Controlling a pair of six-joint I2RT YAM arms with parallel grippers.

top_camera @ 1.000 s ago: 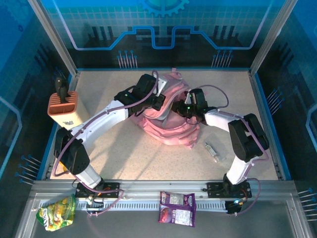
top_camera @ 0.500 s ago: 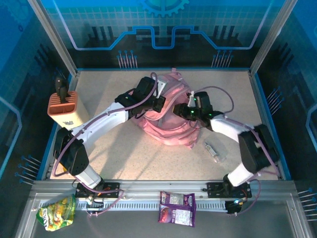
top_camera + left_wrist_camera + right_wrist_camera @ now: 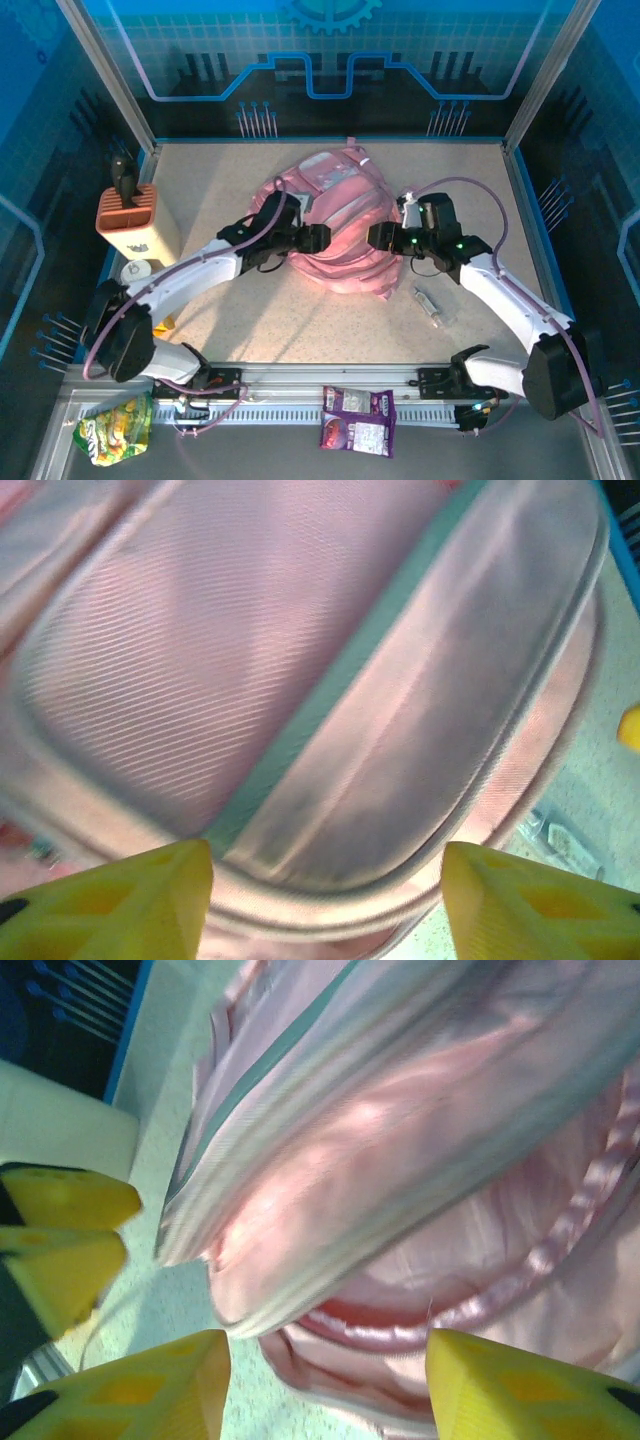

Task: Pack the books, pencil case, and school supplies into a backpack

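Observation:
The pink backpack [image 3: 335,215] lies slumped in the middle of the table. My left gripper [image 3: 318,240] stands open at its near left edge, nothing between the yellow fingers [image 3: 130,900]. In the left wrist view the backpack [image 3: 300,660] lies just beyond the left gripper [image 3: 325,910]. My right gripper [image 3: 375,237] is open at the pack's near right side. Its view has the right gripper [image 3: 325,1390] before the folded pink fabric and strap of the backpack [image 3: 400,1160]. The school supplies, a small clear tube [image 3: 432,305], lie on the table right of the pack. The books and pencil case are hidden.
An orange-and-cream block holder [image 3: 135,220] stands at the left edge. A green snack bag [image 3: 115,428] and a purple snack packet [image 3: 358,420] lie on the front rail. A blue rim [image 3: 530,230] and glass walls bound the table.
Both grippers have opened, let go of the backpack and stayed close to it. The backpack's raised top has dropped and the pack lies flatter.

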